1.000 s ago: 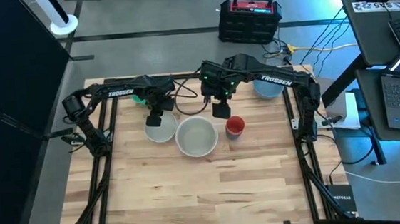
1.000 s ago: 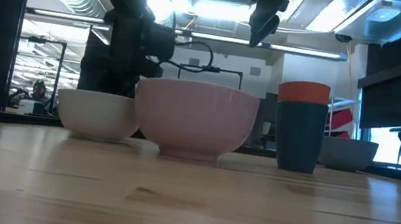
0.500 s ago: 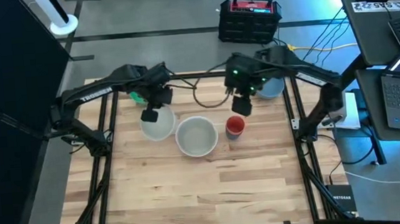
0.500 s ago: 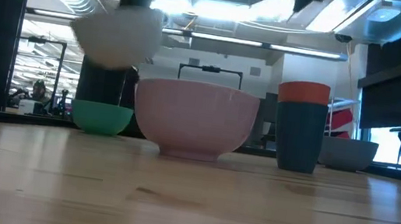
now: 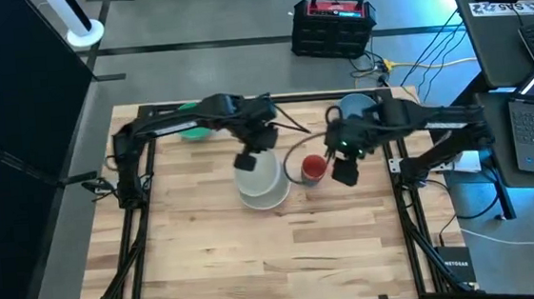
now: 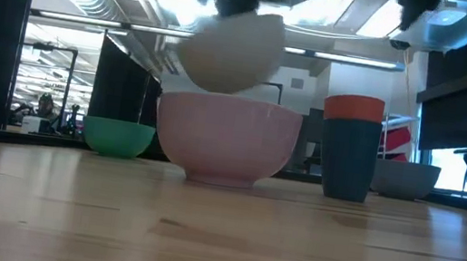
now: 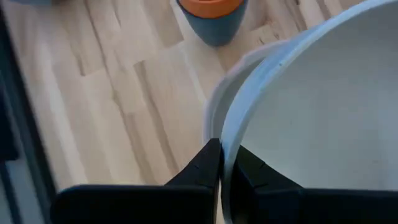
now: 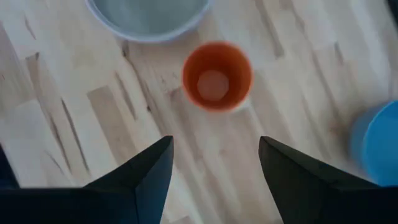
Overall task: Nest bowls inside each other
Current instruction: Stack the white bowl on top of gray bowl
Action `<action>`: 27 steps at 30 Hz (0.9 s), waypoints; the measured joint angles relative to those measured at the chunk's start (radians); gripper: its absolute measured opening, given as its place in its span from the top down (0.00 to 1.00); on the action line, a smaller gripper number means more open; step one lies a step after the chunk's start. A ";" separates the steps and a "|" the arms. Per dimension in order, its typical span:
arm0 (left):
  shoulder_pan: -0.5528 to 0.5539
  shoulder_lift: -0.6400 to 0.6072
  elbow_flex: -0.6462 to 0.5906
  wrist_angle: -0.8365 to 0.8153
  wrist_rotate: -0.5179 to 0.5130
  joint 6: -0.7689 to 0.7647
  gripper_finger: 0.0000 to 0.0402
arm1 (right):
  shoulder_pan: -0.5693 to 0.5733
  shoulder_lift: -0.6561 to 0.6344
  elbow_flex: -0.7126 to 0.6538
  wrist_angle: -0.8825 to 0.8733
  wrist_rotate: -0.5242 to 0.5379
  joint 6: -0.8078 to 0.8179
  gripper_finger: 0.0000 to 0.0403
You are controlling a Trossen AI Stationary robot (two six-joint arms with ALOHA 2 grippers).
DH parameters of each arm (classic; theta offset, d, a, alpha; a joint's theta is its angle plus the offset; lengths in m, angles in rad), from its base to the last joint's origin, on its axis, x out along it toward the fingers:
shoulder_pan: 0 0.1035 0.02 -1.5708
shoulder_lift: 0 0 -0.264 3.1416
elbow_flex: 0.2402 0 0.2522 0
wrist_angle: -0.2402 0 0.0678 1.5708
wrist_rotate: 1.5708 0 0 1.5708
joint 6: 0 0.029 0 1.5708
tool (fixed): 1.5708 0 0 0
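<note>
The left tool (image 5: 246,161) is clamped on the rim of the medium white bowl (image 6: 229,52), one finger inside and one outside, as the left wrist view shows. It holds this bowl in the air directly above the large whitish bowl (image 6: 226,139), which stands near the middle of the bench (image 5: 256,255). To do this step well, I think the held bowl should be centred over the large one, kept level, lowered until it sits inside, and only then released.

The right tool (image 5: 344,172) has its fingers apart and holds nothing. It hovers at about 3 o'clock from the large bowl, just beside the small red cup (image 8: 216,76) that sits in a dark blue one (image 6: 348,158). The light blue bowl (image 5: 355,112) is at 2 o'clock and the green bowl (image 5: 192,131) at 10 o'clock.
</note>
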 joint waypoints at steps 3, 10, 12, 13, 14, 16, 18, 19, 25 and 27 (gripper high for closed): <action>0.000 0.075 0.033 -0.050 0.022 0.000 1.00 | 0.044 -0.057 -0.070 0.022 -0.002 0.073 0.45; -0.002 0.135 0.034 -0.052 0.031 0.002 1.00 | 0.065 -0.086 -0.092 0.035 0.016 0.094 0.45; -0.003 0.149 0.033 -0.047 0.034 0.003 1.00 | 0.070 -0.093 -0.096 0.038 0.021 0.097 0.45; -0.003 0.155 0.033 -0.045 0.035 0.003 1.00 | 0.072 -0.096 -0.098 0.039 0.024 0.099 0.45; -0.003 0.162 0.033 -0.043 0.036 0.003 1.00 | 0.075 -0.100 -0.100 0.040 0.026 0.101 0.45; -0.004 0.175 0.032 -0.038 0.039 0.004 1.00 | 0.079 -0.106 -0.104 0.043 0.032 0.104 0.45; -0.005 0.189 0.031 -0.034 0.041 0.005 1.00 | 0.084 -0.113 -0.108 0.045 0.037 0.107 0.45; -0.003 0.191 0.031 -0.037 0.042 0.003 1.00 | 0.084 -0.114 -0.109 0.046 0.040 0.108 0.45; 0.004 0.191 0.031 -0.054 0.041 -0.014 0.90 | 0.084 -0.114 -0.109 0.051 0.057 0.100 0.45; 0.001 0.191 0.035 -0.056 0.042 -0.015 0.85 | 0.083 -0.114 -0.109 0.066 0.060 0.082 0.45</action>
